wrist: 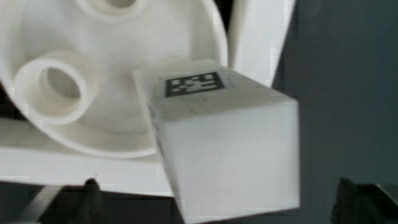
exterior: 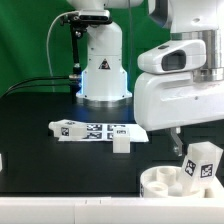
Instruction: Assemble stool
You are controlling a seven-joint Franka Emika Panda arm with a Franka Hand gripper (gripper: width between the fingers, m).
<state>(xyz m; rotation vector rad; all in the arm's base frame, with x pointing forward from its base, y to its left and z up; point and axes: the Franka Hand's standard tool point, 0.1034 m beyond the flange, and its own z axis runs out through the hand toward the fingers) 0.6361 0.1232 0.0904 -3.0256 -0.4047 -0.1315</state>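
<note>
The stool's round white seat point(exterior: 160, 184) lies at the front right of the black table, and in the wrist view the seat point(wrist: 107, 90) shows its holes. A chunky white leg point(exterior: 203, 165) with square tags stands tilted on it. My gripper point(exterior: 188, 142) hangs just above that leg, mostly hidden under the white hand. In the wrist view the leg point(wrist: 222, 130) lies between my two dark fingertips point(wrist: 79, 205), with a gap on each side. The gripper point(wrist: 222, 207) is open and holds nothing. Another white leg point(exterior: 122, 143) lies on the left end of the marker board.
The marker board point(exterior: 95, 130) lies flat in the middle of the table. The robot's base point(exterior: 103, 75) stands behind it with black cables running to the exterior view's left. A white ledge point(exterior: 60, 208) runs along the table's front edge.
</note>
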